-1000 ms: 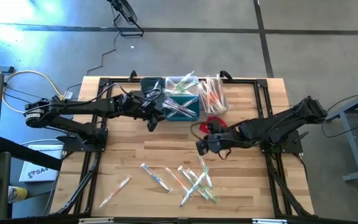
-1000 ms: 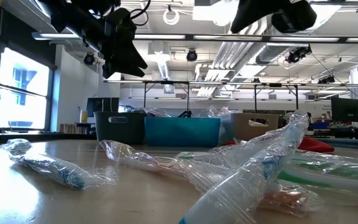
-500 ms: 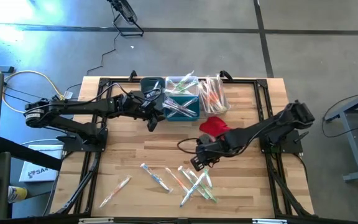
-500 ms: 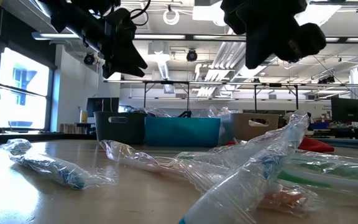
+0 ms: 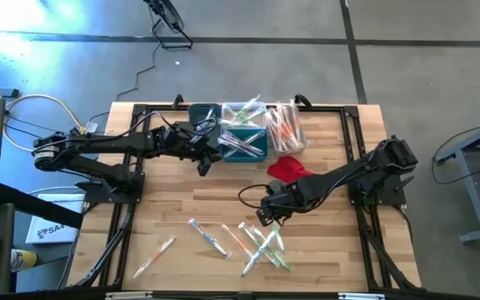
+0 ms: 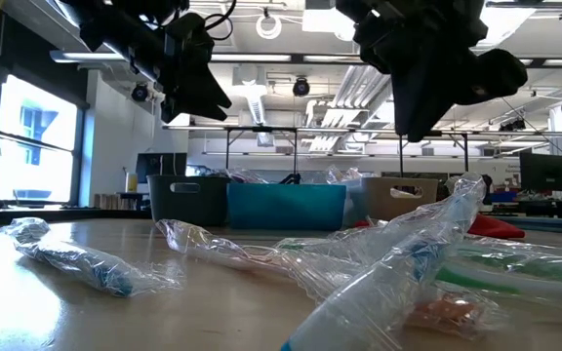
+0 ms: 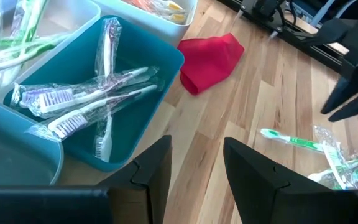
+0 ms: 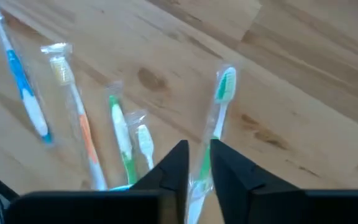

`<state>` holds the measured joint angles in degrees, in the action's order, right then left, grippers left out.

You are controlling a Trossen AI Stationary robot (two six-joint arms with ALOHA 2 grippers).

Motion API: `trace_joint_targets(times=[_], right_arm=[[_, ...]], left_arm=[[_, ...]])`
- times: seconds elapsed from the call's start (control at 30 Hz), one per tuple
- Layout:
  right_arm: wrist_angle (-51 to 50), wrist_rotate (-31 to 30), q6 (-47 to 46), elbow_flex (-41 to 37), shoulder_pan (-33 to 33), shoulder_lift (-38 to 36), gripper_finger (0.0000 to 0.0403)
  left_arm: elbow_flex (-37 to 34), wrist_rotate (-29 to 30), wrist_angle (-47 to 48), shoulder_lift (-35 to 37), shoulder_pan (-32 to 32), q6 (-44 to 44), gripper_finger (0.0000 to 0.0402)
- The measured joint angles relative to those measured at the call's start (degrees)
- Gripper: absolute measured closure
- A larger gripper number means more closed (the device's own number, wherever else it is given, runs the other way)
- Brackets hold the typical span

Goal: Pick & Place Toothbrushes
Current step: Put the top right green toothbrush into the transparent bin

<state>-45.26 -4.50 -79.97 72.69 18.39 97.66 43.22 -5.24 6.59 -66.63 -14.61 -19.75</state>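
1. The pale wooden plank counter (image 5: 182, 200) carried everything, with a black frame along its edges.
2. The left arm reached across the far side of the counter, its left pincer (image 5: 204, 162) hanging beside the bins; in its wrist view the two dark fingers (image 7: 151, 168) stood apart, released, with nothing between them.
3. The right arm stretched from the right side toward the middle, and the right pincer (image 5: 265, 216) hung just above the far edge of the loose pile. In its wrist view the fingers (image 8: 176, 163) were a narrow gap apart, with a green-headed wrapped toothbrush (image 8: 219, 109) running into that gap; whether they gripped it I cannot tell.
4. Four small rectangular bins sat grouped at the far edge: a dark grey bin (image 5: 204, 117), a teal plastic bin (image 7: 145, 59) holding several white-handled wrapped toothbrushes (image 7: 92, 99), a white bin (image 5: 286, 129) holding green-handled ones, and another white bin holding orange-handled ones.
5. A crumpled red cloth (image 5: 287, 168) lay on the counter just in front of the white bin with the orange-handled toothbrushes.
6. The loose toothbrushes in clear wrappers (image 5: 261, 242) lay scattered on the near half of the counter, green, orange and blue handles crossing each other.
7. One wrapped toothbrush (image 5: 155, 256) lay apart, toward the near left corner.
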Motion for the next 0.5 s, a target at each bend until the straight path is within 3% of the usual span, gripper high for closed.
trace_joint_targets(times=[0.23, 0.5], right_arm=[[1.33, -1.54, 0.18, 0.00, -0.02, 1.14, 0.0281], [3.14, -3.93, 0.24, 0.02, 0.00, 3.60, 0.0266]], left_arm=[[-0.01, -0.04, 1.44, 0.00, 0.00, 0.00, 0.0258], [-0.02, -0.03, 2.52, 0.02, 0.00, 0.00, 0.0258]])
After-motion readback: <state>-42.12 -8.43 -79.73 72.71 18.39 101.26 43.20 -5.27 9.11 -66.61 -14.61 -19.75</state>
